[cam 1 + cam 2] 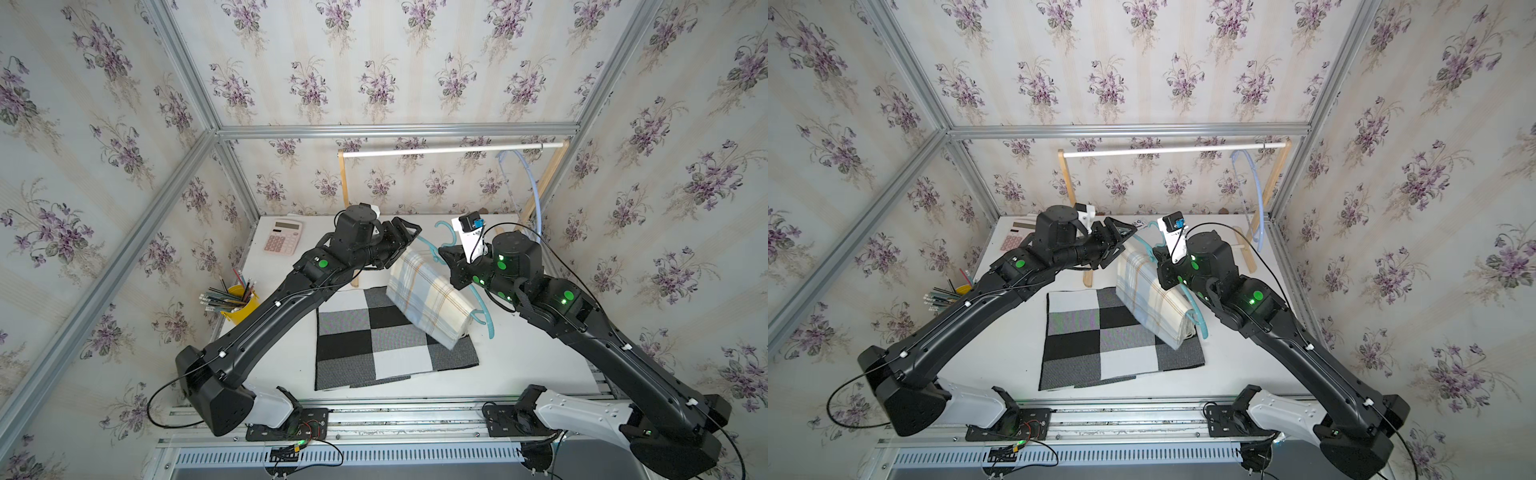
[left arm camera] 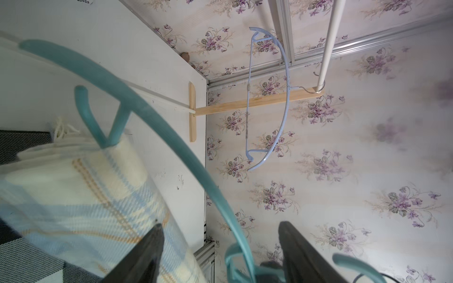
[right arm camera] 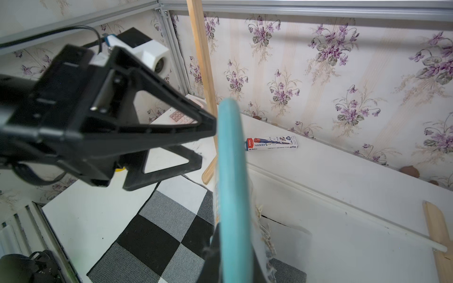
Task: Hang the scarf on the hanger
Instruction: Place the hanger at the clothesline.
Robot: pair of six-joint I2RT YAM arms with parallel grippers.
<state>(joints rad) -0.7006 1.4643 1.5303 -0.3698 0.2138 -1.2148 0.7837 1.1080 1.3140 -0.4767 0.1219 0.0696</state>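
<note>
The back rack (image 1: 449, 149) is likely awaiting the final hook-up. Above the checkered mat (image 1: 357, 345), the scarf (image 1: 428, 299) is already draping over the teal hanger (image 3: 231, 171), which the right gripper (image 1: 446, 255) is pinching aloft. The left gripper (image 1: 406, 244) is hovering alongside, jaws spread.

Up against the right wrist lens the teal hanger (image 3: 230, 171) is just a blurred band. In both top views the right gripper hides its middle. The left end effector (image 2: 221, 225) is cut off at the left wrist view's edge. I can't read the small box (image 3: 271, 143).
</note>
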